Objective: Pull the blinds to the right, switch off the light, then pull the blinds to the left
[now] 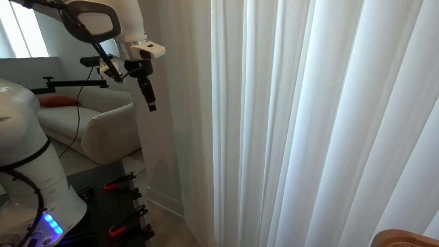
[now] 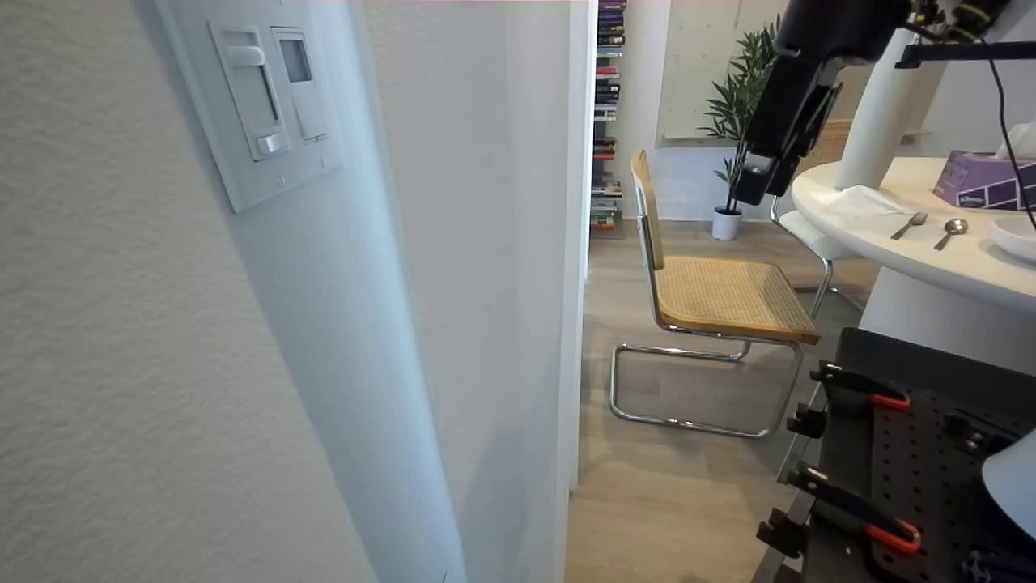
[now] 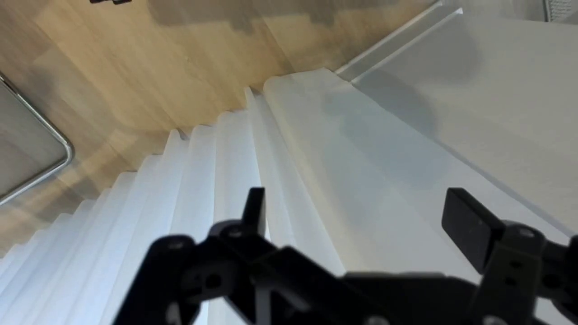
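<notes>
The blinds (image 1: 308, 120), a white curtain in tall vertical pleats, fill the right half of an exterior view. In the wrist view their pleats (image 3: 153, 212) fan from lower left to centre, down to the wooden floor. My gripper (image 3: 356, 203) is open there, jaws wide apart with only curtain seen behind the gap; contact is not visible. An exterior view shows the gripper (image 1: 152, 105) pointing down, left of the curtain. A white switch plate (image 2: 267, 174) with a slider and a dark-windowed rocker is on the wall at upper left. The light itself is out of view.
A wall (image 1: 159, 144) stands behind the gripper, beside the curtain. The arm's black cart (image 1: 99, 206) carries red-handled clamps. A cane chair (image 2: 728, 295) and a round table (image 2: 858, 219) stand beyond. A brown chair part (image 1: 401, 238) sits before the curtain.
</notes>
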Tool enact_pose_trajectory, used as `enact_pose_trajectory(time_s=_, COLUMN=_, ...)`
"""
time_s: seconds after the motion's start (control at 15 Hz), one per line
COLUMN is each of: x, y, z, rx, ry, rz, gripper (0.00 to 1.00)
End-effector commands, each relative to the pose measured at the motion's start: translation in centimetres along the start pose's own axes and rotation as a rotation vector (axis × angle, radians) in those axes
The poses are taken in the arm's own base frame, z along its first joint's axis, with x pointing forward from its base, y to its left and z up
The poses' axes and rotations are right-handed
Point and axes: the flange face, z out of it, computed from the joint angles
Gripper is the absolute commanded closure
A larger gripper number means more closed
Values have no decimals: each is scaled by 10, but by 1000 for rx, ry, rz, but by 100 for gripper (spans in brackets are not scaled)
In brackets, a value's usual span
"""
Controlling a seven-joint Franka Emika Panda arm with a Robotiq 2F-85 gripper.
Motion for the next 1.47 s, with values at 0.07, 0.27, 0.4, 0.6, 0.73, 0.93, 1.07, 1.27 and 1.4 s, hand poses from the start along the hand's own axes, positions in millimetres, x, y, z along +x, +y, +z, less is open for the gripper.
enact_pose_trajectory(time_s=0.07, x=3, y=-13, z=0, rx=-7, ry=-8, rz=-27, gripper=0)
enact_pose_trajectory(time_s=0.27, x=2, y=-52, z=-3, rx=-11, ry=-4, rz=-118, gripper=0)
enact_pose_trajectory(time_s=0.4, x=-2, y=-84, z=-3, rx=-26, ry=11, rz=-192, gripper=0)
enact_pose_trajectory(time_s=0.6, x=-9, y=-134, z=-8, rx=-33, ry=63, rz=-289, gripper=0)
enact_pose_trajectory(time_s=0.73, x=-11, y=-167, z=-14, rx=-38, ry=144, rz=-333, gripper=0)
enact_pose_trajectory(time_s=0.93, x=-7, y=-212, z=-28, rx=-12, ry=298, rz=-346, gripper=0)
enact_pose_trajectory(time_s=1.07, x=-3, y=-234, z=-36, rx=3, ry=361, rz=-357, gripper=0)
enact_pose_trajectory(time_s=1.27, x=-4, y=-268, z=-46, rx=6, ry=418, rz=-380, gripper=0)
enact_pose_trajectory(time_s=1.4, x=-4, y=-287, z=-52, rx=5, ry=457, rz=-399, gripper=0)
